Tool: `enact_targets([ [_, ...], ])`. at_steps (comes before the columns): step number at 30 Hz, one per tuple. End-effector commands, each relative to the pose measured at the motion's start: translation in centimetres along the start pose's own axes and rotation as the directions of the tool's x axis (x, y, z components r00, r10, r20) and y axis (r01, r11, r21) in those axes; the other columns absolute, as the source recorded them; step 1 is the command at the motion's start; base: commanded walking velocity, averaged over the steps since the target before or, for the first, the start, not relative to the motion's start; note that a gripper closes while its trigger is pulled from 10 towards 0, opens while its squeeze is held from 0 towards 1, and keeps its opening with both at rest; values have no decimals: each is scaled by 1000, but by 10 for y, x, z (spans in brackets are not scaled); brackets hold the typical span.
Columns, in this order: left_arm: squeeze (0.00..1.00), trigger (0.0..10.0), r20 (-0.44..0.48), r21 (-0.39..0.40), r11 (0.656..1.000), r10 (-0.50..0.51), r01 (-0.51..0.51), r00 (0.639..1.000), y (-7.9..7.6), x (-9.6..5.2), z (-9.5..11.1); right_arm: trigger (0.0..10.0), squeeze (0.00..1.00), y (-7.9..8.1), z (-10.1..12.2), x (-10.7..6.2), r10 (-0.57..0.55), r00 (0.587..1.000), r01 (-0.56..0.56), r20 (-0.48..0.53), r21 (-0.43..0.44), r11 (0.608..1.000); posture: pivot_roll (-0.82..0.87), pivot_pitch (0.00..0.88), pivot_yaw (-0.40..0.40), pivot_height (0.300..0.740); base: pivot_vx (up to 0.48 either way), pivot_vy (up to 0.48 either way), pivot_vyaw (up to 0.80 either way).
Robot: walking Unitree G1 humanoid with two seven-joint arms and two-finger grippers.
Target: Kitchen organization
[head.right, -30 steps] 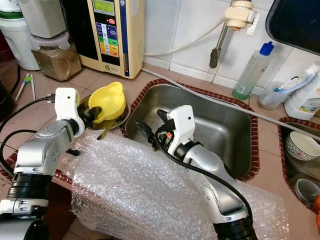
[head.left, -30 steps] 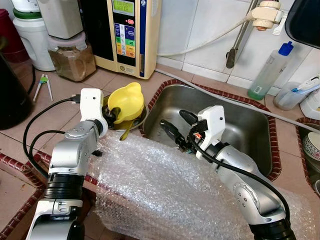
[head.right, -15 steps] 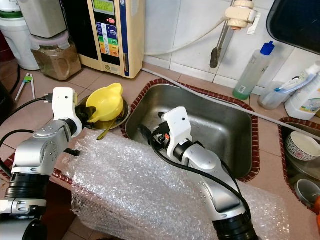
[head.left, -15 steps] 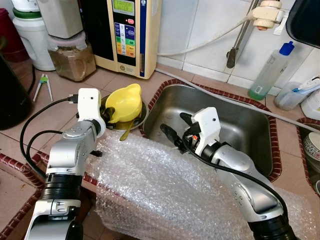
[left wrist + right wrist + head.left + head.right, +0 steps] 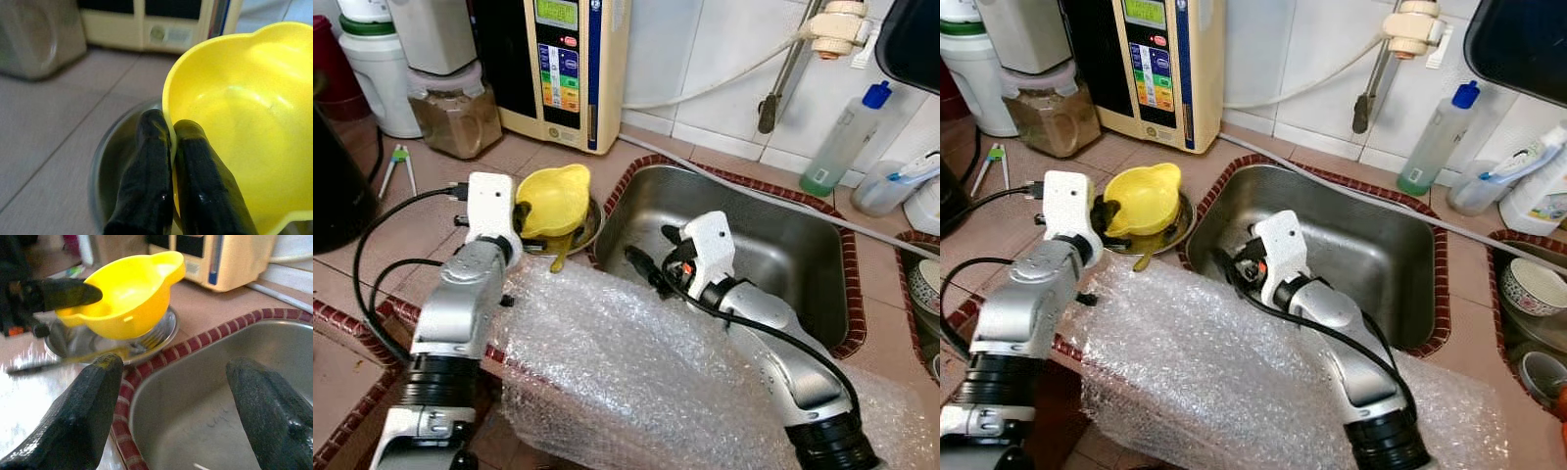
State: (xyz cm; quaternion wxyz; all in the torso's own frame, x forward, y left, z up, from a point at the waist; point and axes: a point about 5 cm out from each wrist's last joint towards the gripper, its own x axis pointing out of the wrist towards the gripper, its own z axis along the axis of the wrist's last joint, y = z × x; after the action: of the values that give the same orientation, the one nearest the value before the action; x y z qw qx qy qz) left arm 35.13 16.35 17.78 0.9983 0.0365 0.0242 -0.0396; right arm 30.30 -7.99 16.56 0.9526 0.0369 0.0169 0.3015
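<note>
Early stage: left gripper [image 5: 168, 166] clamped on rim of yellow bowl [image 5: 555, 199], lifted just above steel plate [image 5: 579, 233] left of sink [image 5: 783, 245]; right gripper [image 5: 176, 396] spread, empty, near sink's edge; bowl unplaced.

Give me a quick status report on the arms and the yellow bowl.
Left gripper shut on yellow bowl rim, over metal dish. Right gripper open above sink. Bubble wrap under right arm.

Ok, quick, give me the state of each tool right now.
Left tool: closed, pinching the rim of the yellow bowl.
Right tool: open, holding nothing, above the sink.
</note>
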Motion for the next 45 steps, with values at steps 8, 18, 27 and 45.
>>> enact_targets([
  [8,0,0,222,148,982,-151,120,963,-28,-8,26,10000,0,-18,12,12,-128,992,120,16,259,958,142,72,-55,740,0,0,0],
  [18,0,0,303,258,946,-273,197,913,-52,-14,33,10000,0,-11,29,33,-151,988,122,35,423,898,145,72,-59,740,0,0,0],
  [27,0,0,371,258,920,-376,294,849,-81,-26,37,10000,0,-2,46,57,-177,982,124,64,487,864,148,71,-63,740,0,0,0],
  [45,0,0,374,253,960,-215,124,902,-56,-15,37,10000,0,-43,81,29,-389,861,252,329,389,886,146,70,-65,740,0,0,0],
])
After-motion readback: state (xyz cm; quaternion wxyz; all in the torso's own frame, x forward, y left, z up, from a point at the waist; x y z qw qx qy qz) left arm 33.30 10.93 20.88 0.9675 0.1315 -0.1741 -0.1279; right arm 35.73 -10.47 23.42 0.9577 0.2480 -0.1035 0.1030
